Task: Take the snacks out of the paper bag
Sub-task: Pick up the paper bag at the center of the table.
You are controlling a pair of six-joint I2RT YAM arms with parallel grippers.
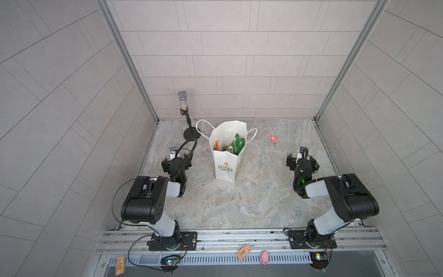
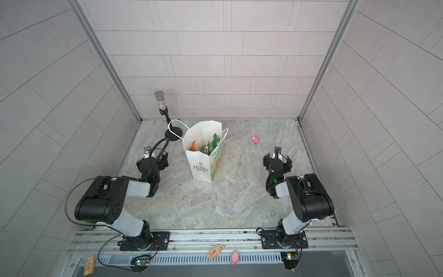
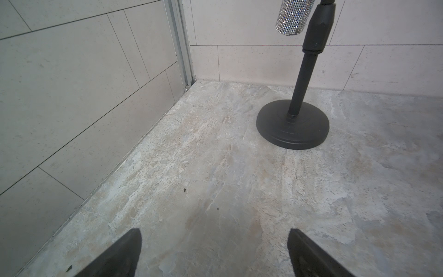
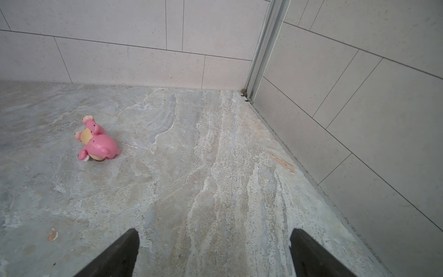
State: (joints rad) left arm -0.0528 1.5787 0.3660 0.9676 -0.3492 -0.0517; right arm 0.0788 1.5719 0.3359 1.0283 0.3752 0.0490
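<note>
Both top views, paper bag [image 1: 226, 165]: upright mid-table, toward 12 o'clock, mouth open.
Both top views, snacks [image 1: 236, 144]: inside the bag, green and orange tops showing.
Both top views, left gripper [image 1: 176, 161]: at 9 o'clock of the bag, well apart.
Both top views, right gripper [image 2: 277, 160]: at 3 o'clock, well apart.
Left wrist view, left gripper: jaws spread wide, holding nothing; microphone stand [image 3: 292, 124] ahead.
Right wrist view, right gripper: jaws spread wide, holding nothing; pink pig toy [image 4: 98, 141] ahead.

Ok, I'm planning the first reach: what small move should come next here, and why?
Probably swing the left gripper over the open mouth of the tall white paper carrier bag. It and the right gripper are open, empty and face the back wall; the bag stands upright between them, seemingly nearer the left one, with the glossy orange and green snack packets inside.
</note>
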